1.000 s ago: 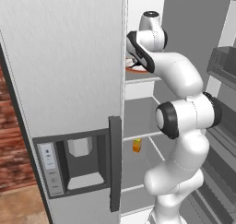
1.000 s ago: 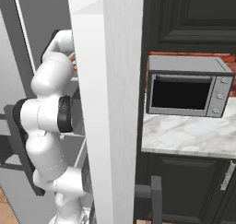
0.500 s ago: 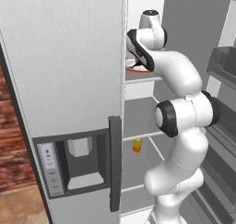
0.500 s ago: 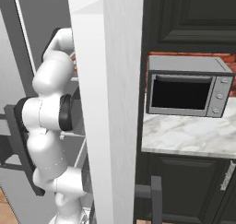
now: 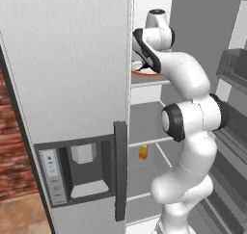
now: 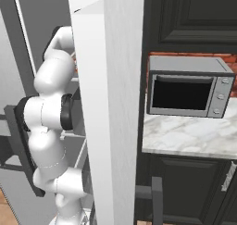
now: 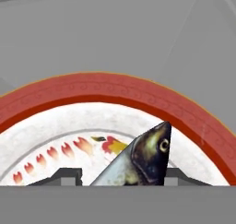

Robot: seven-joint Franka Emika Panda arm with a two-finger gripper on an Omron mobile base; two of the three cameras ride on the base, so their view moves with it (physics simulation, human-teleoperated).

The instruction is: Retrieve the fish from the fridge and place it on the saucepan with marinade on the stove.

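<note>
The fish [image 7: 144, 159], dark grey and whitish with a yellow eye, lies on a white plate with a broad red rim [image 7: 115, 87] on an upper shelf of the open fridge [image 5: 72, 84]. My gripper [image 7: 123, 177] straddles the fish's head end, a finger tip [image 7: 68, 175] on each side, not shut on it. From the left base view, the arm reaches up into the fridge with the gripper [image 5: 141, 66] down over the plate [image 5: 150, 73]. The saucepan and the stove are out of view.
A small yellow-orange upright item [image 5: 143, 151] stands on a lower fridge shelf. The fridge door [image 6: 121, 103] stands open edge-on beside the arm. Right of it a microwave [image 6: 190, 92] sits on a marble counter [image 6: 185, 136]. Door bins [image 5: 234, 69] hang at the right.
The arm has held almost the same pose at the upper shelf. Nothing else has visibly moved.
</note>
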